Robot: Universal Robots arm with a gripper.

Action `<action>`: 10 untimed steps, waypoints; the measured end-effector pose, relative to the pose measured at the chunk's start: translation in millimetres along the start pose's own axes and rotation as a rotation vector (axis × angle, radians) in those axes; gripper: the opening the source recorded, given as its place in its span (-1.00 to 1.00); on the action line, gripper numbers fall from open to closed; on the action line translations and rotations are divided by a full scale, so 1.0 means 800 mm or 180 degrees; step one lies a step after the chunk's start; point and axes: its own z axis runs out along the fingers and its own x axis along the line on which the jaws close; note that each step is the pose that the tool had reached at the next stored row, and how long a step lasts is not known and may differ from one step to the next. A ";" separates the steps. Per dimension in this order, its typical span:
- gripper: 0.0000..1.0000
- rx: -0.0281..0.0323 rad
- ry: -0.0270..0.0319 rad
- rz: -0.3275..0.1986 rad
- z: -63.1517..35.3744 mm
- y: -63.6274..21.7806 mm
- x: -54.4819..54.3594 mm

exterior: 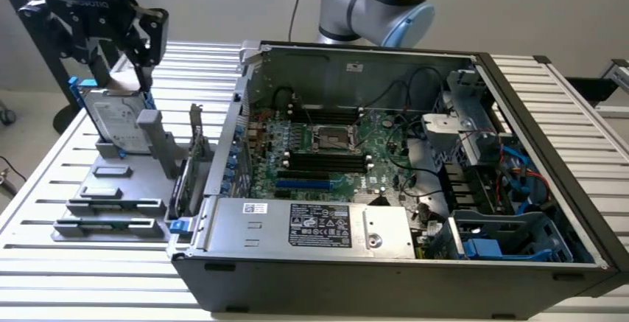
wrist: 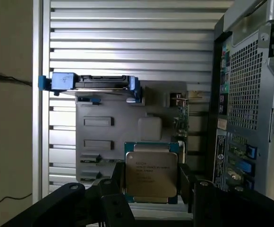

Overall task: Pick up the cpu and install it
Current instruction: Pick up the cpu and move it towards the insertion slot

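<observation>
The cpu (wrist: 151, 173), a flat square chip with a dull silver top and printed text, sits between my gripper's (wrist: 150, 185) two black fingers (wrist: 116, 182), which are shut on its edges. In the exterior view the gripper (exterior: 125, 71) hangs at the far upper left, above the grey parts stand (exterior: 110, 205), with the pale cpu (exterior: 124, 82) at its tips. It is high up in front of the upright hard drive (exterior: 115, 119). The motherboard's cpu socket (exterior: 332, 139) lies open in the middle of the computer case, well to the exterior view's right of the gripper.
The open computer case (exterior: 393, 263) takes up the table's middle and right, with its power supply (exterior: 314, 226) at the front. An upright expansion card stands between the parts stand and the case wall (exterior: 228, 134). The hard drive in its blue bracket (wrist: 101, 82) is behind and below the gripper.
</observation>
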 end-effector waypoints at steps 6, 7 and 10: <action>0.09 -0.0015 0.0007 -0.0001 -0.009 0.000 -0.034; 0.09 -0.0017 0.0008 0.0000 -0.010 0.000 -0.039; 0.09 -0.0023 0.0009 -0.0001 -0.012 -0.001 -0.056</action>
